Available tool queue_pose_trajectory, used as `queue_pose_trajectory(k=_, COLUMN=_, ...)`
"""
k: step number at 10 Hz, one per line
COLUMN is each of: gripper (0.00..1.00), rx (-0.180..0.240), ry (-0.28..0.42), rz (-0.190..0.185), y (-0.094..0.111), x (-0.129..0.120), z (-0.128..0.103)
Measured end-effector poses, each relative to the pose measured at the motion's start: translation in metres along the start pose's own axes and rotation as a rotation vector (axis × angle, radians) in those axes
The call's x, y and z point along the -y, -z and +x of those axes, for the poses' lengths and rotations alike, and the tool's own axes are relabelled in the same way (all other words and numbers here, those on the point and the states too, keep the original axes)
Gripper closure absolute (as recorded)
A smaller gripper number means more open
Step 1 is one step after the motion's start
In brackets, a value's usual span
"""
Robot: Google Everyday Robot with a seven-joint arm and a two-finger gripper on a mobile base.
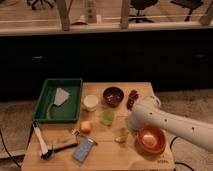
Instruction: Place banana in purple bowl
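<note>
The banana (120, 138) lies on the wooden table (107, 159), between the green cup and the orange-red bowl; only its pale left end shows past my arm. The purple bowl (113, 96) stands empty at the back middle of the table, behind the green cup. My white arm reaches in from the right, and its gripper (125, 131) hangs low right over the banana, mostly hidden behind the arm's rounded wrist.
A green tray (46, 104) holding a grey cloth is at the left. A white cup (90, 102), a green cup (107, 117), a small orange fruit (86, 127), an orange-red bowl (151, 140), a brown item (133, 98), a blue packet (83, 150) and a brush (40, 142) lie around.
</note>
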Motion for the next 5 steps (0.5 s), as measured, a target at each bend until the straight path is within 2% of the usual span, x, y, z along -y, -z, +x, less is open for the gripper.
queue_pose_trajectory(k=4, gripper=0.22, rx=-0.017, ry=-0.015, rz=-0.049, y=-0.022, x=-0.004, z=0.010)
queue_pose_trajectory(k=5, gripper=0.30, rx=-0.026, ry=-0.017, rz=-0.064, y=-0.029, x=-0.005, z=0.012)
